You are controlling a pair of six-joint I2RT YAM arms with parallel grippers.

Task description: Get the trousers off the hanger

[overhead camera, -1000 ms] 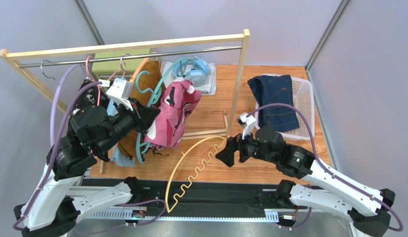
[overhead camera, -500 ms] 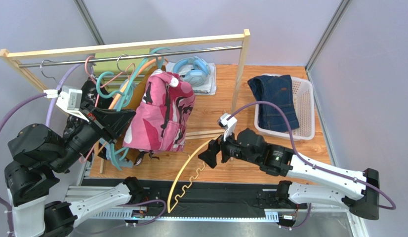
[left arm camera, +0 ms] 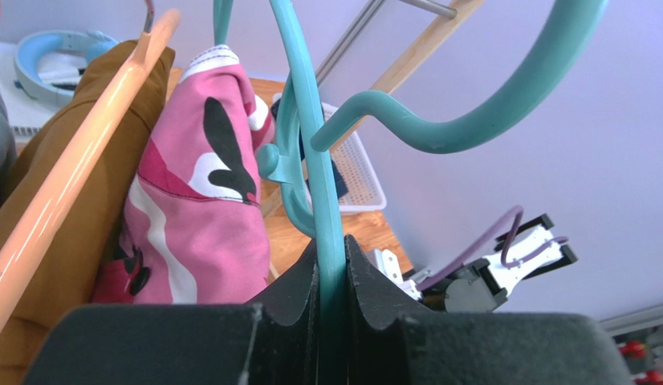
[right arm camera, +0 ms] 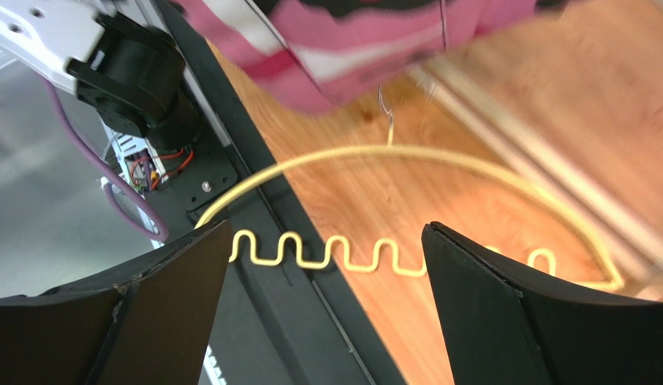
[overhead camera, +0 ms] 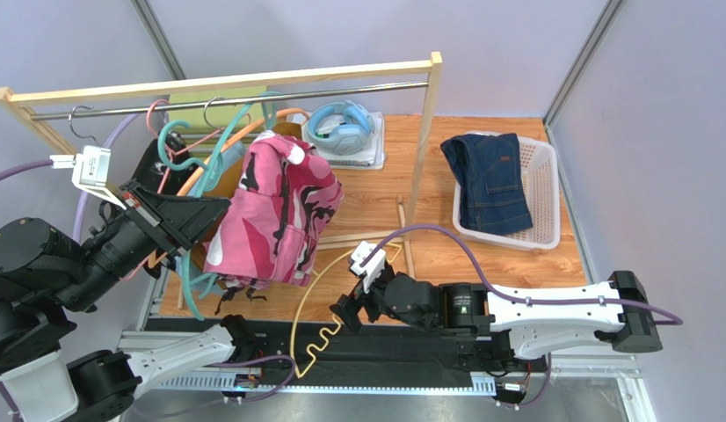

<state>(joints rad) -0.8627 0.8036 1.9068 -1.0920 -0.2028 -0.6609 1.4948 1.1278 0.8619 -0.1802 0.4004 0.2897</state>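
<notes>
The wooden table [overhead camera: 384, 189] carries a pale timber rack [overhead camera: 226, 82] with a metal rail, running from 10 to 12 o'clock in the top view. Compared with half a second ago, the right arm lies flatter and longer along the near edge. Its right gripper [overhead camera: 344, 309] has dropped from the table's middle toward 6 o'clock. The left arm has drawn back toward 9 o'clock, and the hanging clothes have swung slightly with it.

The pink trousers [overhead camera: 279, 215], soft cloth with a white and black camouflage print, hang folded at about 10 o'clock. They are draped over a smooth teal hanger [left arm camera: 323, 184] of curved plastic. The navy trousers [overhead camera: 485, 180], stiff denim, lie folded in a white mesh basket [overhead camera: 547, 189] at 2 o'clock. The mustard trousers [left arm camera: 62, 160] hang beside the pink pair, under a glossy orange hanger [left arm camera: 70, 180].

The left gripper [left arm camera: 331, 257] has its black jaws pressed together on the teal hanger's thin bar. The right gripper [right arm camera: 327, 265] has its jaws spread wide, gripping nothing, above a thin yellow hanger [right arm camera: 439, 154]. That hanger has an arched top and a wavy lower edge, and lies flat across the table's near edge. Pale blue headphones [overhead camera: 340, 123] rest at 12 o'clock.
</notes>
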